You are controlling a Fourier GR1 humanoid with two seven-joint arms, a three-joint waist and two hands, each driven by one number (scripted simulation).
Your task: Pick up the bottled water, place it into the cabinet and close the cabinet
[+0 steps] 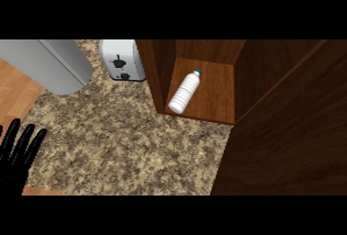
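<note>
A steep downward look at a speckled brown and tan stone counter (129, 147), with a dark wooden cabinet (203, 55) standing at its far right side. The water bottle (184, 92) lies on its side on the cabinet's floor, a white ribbed bottle with a teal cap, its cap end pointing toward the back of the cabinet and its base near the front edge, close to the cabinet's left wall. The cabinet door (284, 147) is open and fills the space to the right of the bottle, a broad dark wood panel stretching down to the lower edge of the view. Just to the left of the cabinet stands a white toaster (123, 60) with dark controls on its near face. Further left of the cabinet, a large grey rounded object (51, 62) rests at the counter's corner. Well away from the cabinet, at the far left edge, the black left hand (17, 151) rests with its fingers straight and spread, holding nothing. The right hand does not show.
</note>
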